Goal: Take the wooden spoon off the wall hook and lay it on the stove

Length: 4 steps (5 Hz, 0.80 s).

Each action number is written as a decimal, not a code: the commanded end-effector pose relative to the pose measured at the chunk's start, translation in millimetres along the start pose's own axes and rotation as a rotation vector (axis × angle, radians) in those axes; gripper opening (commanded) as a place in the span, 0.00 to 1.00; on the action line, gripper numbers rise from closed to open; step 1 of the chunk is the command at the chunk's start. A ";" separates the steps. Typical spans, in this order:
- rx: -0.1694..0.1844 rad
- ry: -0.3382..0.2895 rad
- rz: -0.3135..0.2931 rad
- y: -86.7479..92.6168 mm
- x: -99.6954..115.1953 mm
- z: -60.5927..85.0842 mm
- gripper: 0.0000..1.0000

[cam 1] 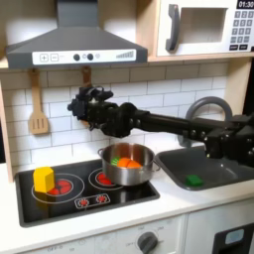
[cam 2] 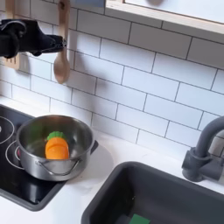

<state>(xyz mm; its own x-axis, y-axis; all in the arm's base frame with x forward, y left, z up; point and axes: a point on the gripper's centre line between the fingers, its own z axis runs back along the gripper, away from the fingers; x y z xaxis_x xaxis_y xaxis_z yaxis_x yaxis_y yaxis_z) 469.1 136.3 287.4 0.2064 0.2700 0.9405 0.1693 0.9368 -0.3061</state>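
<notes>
The spoon hangs on the tiled wall by a hook, bowl down, above and behind the pot in the second exterior view. The gripper is just left of the handle there, at the same height; whether its fingers are wide or already touching the wood, I cannot tell. The step in hand seems to be the reach and grasp. Next the fingers must hold the handle firmly, lift it off the hook, then carry it down to the stove, avoiding the pot.
</notes>
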 end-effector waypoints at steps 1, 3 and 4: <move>0.002 0.034 0.002 -2.7 -0.3 3.2 0.00; 0.109 -0.044 -0.006 12.1 7.0 0.8 1.00; 0.118 -0.040 0.005 16.9 5.7 3.9 1.00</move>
<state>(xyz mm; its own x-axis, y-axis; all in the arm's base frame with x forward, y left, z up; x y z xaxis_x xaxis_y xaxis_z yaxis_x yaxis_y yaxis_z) 467.7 152.9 293.3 0.1567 0.2692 0.9502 0.0555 0.9582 -0.2806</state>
